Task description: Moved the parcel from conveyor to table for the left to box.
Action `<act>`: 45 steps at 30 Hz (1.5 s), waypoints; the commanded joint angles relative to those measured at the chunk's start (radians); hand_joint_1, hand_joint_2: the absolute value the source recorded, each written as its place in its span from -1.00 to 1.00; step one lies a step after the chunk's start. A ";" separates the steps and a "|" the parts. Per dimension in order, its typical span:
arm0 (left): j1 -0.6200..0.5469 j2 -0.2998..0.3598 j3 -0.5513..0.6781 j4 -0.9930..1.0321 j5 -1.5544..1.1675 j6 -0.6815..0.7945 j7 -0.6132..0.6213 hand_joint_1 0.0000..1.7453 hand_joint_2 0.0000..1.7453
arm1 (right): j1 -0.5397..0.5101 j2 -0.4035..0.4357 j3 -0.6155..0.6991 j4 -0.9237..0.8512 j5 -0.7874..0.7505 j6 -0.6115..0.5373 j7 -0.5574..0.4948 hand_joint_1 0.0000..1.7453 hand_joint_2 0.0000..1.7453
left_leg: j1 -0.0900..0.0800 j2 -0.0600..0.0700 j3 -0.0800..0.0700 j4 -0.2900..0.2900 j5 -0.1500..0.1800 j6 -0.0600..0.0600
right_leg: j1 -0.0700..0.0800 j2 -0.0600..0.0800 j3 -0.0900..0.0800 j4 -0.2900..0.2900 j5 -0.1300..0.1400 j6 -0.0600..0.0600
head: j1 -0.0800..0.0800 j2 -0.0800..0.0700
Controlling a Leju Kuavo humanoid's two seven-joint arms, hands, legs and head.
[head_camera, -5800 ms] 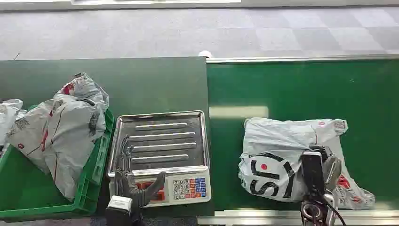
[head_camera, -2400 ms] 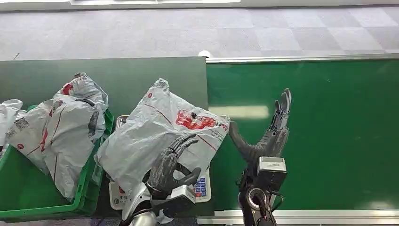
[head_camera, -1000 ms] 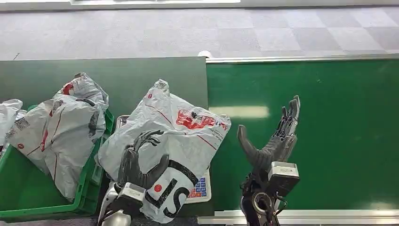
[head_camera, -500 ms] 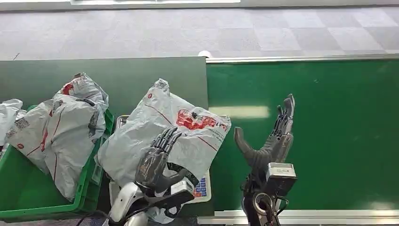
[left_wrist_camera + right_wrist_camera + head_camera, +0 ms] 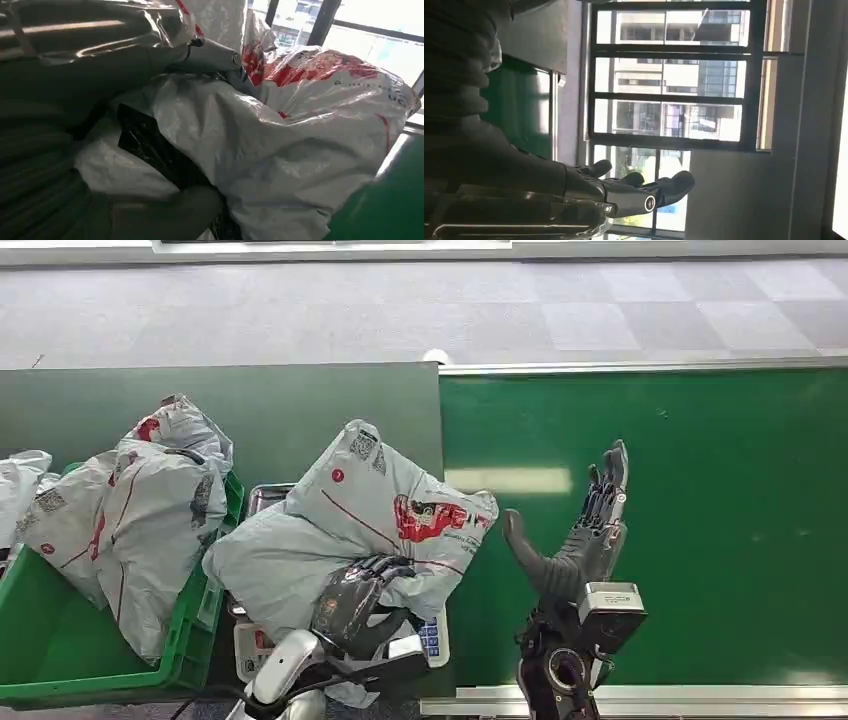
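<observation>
Now the parcel [image 5: 350, 530] lies on the scale [image 5: 420, 635], just left of the belt [image 5: 700, 490], so the move off the belt looks done and the boxing step is on. Next, the left hand [image 5: 355, 600], curled on the parcel's near edge and gripping it, must carry it left to the bin [image 5: 60, 640]. Over the belt, the right hand [image 5: 585, 535] stands upright, fingers spread, holding nothing.

grey parcel [image 5: 300, 145], gripped by left robot hand [image 5: 150, 210]
</observation>
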 commanded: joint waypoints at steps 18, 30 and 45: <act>0.035 0.036 0.039 -0.072 0.433 -0.224 -0.267 1.00 1.00 | -0.036 -0.005 -0.025 0.081 -0.035 0.001 0.000 -1.00 1.00 | 0.000 0.002 0.001 -0.002 0.001 0.000 | 0.000 0.002 0.000 -0.002 0.002 0.000 | 0.000 0.000; 0.037 0.023 0.080 -0.146 0.522 -0.095 -0.304 1.00 1.00 | -0.045 -0.021 -0.008 0.085 -0.058 -0.025 0.000 -1.00 1.00 | 0.000 0.001 0.000 -0.001 0.001 0.001 | 0.000 0.002 -0.001 -0.001 0.001 0.000 | 0.000 0.000; 0.101 0.036 0.098 -0.481 0.627 0.250 -0.417 1.00 1.00 | -0.041 -0.010 0.036 0.153 -0.063 0.001 0.000 -1.00 1.00 | 0.000 0.002 -0.002 -0.001 0.000 0.000 | 0.001 0.003 -0.003 -0.001 0.002 0.000 | 0.000 0.000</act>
